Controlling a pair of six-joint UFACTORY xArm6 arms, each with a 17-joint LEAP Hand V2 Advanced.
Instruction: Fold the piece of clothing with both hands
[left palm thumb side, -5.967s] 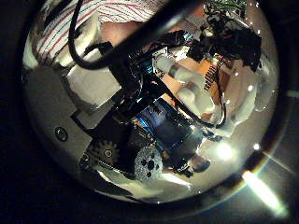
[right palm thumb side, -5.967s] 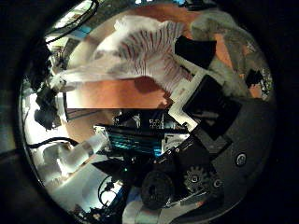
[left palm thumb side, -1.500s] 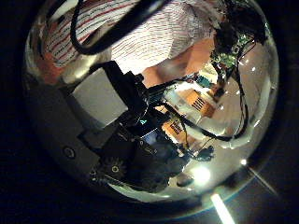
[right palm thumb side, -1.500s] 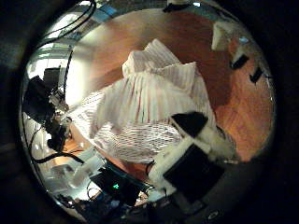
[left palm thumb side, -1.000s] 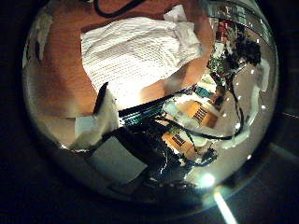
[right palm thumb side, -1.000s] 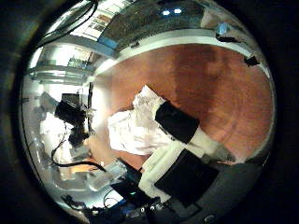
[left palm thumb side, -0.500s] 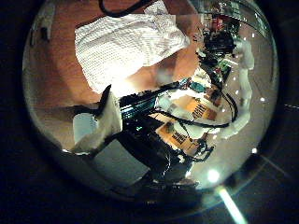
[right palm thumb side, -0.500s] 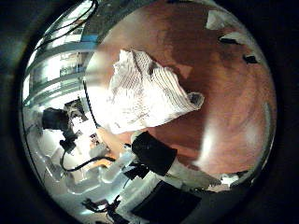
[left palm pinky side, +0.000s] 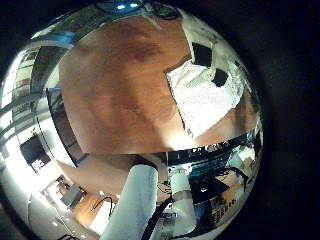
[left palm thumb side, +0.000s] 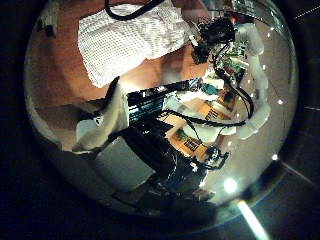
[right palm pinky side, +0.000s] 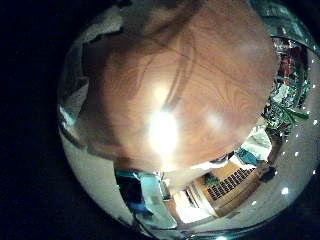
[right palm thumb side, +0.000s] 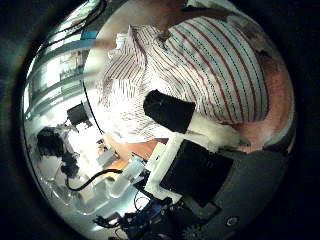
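The striped piece of clothing (left palm thumb side: 130, 40) lies flat on the wooden table (left palm thumb side: 70, 75), folded into a compact shape. In the right thumb side view the clothing (right palm thumb side: 215, 60) fills most of the picture, so the right palm is close above it. A right finger (right palm thumb side: 172, 110) reaches out straight over the cloth. The left hand (left palm thumb side: 100, 125) is at the garment, with a finger held straight and nothing in it. The right hand (left palm thumb side: 215, 40) shows at the garment's edge. The left little finger side view has the clothing (left palm pinky side: 205, 95) small.
Bare wooden table (left palm pinky side: 120, 90) spreads wide beside the garment, and the right little finger side view shows mostly table (right palm pinky side: 170, 90). A white arm section (left palm pinky side: 135, 205) runs along the table's edge. Room clutter lies beyond the table.
The right palm has come down close over the garment, which now fills its view. The left hand has drawn a little farther from the cloth. The garment lies as before.
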